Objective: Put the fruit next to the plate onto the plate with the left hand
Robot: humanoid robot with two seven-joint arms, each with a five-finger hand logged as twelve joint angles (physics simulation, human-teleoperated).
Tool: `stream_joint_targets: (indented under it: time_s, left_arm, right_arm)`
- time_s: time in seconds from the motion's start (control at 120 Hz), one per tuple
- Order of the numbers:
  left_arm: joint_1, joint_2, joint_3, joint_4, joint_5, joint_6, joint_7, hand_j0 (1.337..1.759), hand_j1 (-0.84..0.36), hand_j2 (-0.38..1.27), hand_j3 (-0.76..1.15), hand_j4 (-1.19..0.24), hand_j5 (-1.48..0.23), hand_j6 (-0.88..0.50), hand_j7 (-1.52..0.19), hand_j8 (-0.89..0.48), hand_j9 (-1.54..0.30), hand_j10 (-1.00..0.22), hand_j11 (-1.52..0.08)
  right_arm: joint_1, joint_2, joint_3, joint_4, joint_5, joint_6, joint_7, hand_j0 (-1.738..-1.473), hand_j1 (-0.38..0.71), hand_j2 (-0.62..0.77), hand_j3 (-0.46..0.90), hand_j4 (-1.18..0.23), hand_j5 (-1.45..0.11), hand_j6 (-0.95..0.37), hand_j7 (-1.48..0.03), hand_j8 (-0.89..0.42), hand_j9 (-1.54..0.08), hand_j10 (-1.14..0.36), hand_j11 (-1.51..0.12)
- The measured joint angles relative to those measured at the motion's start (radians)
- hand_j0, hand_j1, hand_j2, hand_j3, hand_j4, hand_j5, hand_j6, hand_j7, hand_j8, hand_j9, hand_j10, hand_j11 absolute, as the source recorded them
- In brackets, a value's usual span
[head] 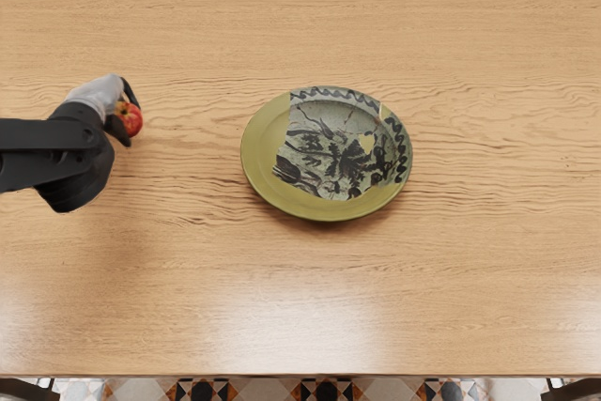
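A small red and yellow fruit [130,119] lies at the left of the table, well to the left of the plate. My left hand [111,108] comes in from the left edge and its fingers curl around the fruit, covering its left side. The olive-green plate [259,161] with a grey centre and dark painted pattern sits in the middle of the table with nothing on it. A stretch of bare wood separates the fruit from the plate's left rim.
The wooden table [300,298] fills the view, its far edge at the top and its near edge along the bottom. A patterned floor shows below the near edge.
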Motion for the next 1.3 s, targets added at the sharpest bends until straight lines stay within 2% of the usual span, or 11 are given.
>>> stream_joint_targets:
  time_s: [0.125, 0.25, 0.45, 0.558, 0.833, 0.958, 1.133, 1.242, 1.3]
  left_arm:
    - [-0.022, 0.018, -0.064, -0.092, -0.003, -0.001, 0.000, 1.644, -0.39, 0.42, 0.01, -0.34, -1.28, -0.17, -1.18, -0.28, -1.16, -0.84, -1.17]
    - [-0.053, 0.017, -0.134, -0.154, -0.012, -0.003, 0.000, 1.643, -0.39, 0.41, 0.00, -0.34, -1.29, -0.17, -1.19, -0.28, -1.17, -0.84, -1.18]
    - [-0.070, -0.005, -0.241, -0.206, -0.030, -0.003, 0.000, 1.643, -0.39, 0.40, 0.00, -0.33, -1.30, -0.16, -1.20, -0.28, -1.18, -0.85, -1.18]
    - [-0.077, -0.061, -0.285, -0.218, -0.042, -0.003, 0.000, 1.644, -0.39, 0.40, 0.00, -0.32, -1.30, -0.15, -1.20, -0.27, -1.18, -0.85, -1.18]
    - [-0.105, -0.276, -0.321, -0.217, -0.090, -0.002, -0.001, 1.646, -0.32, 0.30, 0.00, -0.37, -1.28, -0.20, -1.21, -0.30, -1.17, -0.85, -1.18]
    - [-0.078, -0.341, -0.313, -0.178, -0.099, -0.002, -0.001, 1.645, -0.37, 0.37, 0.00, -0.35, -1.30, -0.17, -1.22, -0.29, -1.17, -0.85, -1.18]
    - [-0.061, -0.372, -0.292, -0.112, -0.098, 0.000, 0.000, 1.644, -0.38, 0.46, 0.00, -0.36, -1.29, -0.17, -1.23, -0.30, -1.18, -0.85, -1.18]
    - [-0.053, -0.377, -0.286, -0.088, -0.095, 0.001, -0.001, 1.645, -0.37, 0.46, 0.00, -0.39, -1.26, -0.20, -1.22, -0.32, -1.18, -0.85, -1.18]
    - [-0.048, -0.381, -0.285, -0.082, -0.094, 0.002, 0.000, 1.645, -0.34, 0.40, 0.00, -0.43, -1.26, -0.22, -1.21, -0.32, -1.17, -0.85, -1.18]
  right_arm:
    - [0.000, 0.000, 0.000, 0.001, 0.000, 0.000, 0.000, -1.658, -0.30, -0.01, 0.00, -0.04, -0.05, -0.04, -0.05, -0.04, -0.05, -0.04, -0.05]
    - [0.000, 0.000, -0.001, 0.001, 0.000, 0.000, 0.000, -1.658, -0.30, -0.01, 0.00, -0.04, -0.05, -0.04, -0.05, -0.04, -0.05, -0.04, -0.05]
    - [0.000, 0.000, -0.001, 0.000, 0.000, 0.000, 0.000, -1.658, -0.30, -0.01, 0.00, -0.04, -0.05, -0.04, -0.05, -0.04, -0.05, -0.04, -0.05]
    - [0.000, 0.000, -0.001, 0.000, 0.000, 0.000, 0.000, -1.658, -0.30, -0.01, 0.00, -0.04, -0.05, -0.04, -0.05, -0.04, -0.05, -0.04, -0.05]
    - [0.000, 0.000, -0.001, 0.000, 0.000, 0.000, 0.001, -1.658, -0.30, -0.01, 0.00, -0.04, -0.05, -0.04, -0.05, -0.04, -0.05, -0.04, -0.05]
    - [0.000, 0.000, -0.001, -0.001, 0.000, 0.000, 0.001, -1.658, -0.30, -0.01, 0.00, -0.04, -0.05, -0.04, -0.05, -0.04, -0.05, -0.04, -0.05]
    - [0.000, 0.000, -0.001, -0.002, 0.000, 0.000, 0.002, -1.658, -0.30, -0.01, 0.00, -0.04, -0.05, -0.04, -0.05, -0.04, -0.05, -0.04, -0.05]
    - [0.000, 0.000, -0.001, -0.002, 0.000, 0.000, 0.002, -1.658, -0.30, -0.01, 0.00, -0.04, -0.05, -0.04, -0.05, -0.04, -0.05, -0.04, -0.05]
    - [0.000, 0.000, -0.001, -0.002, 0.000, -0.001, 0.002, -1.658, -0.30, -0.01, 0.00, -0.04, -0.05, -0.04, -0.05, -0.04, -0.05, -0.04, -0.05]
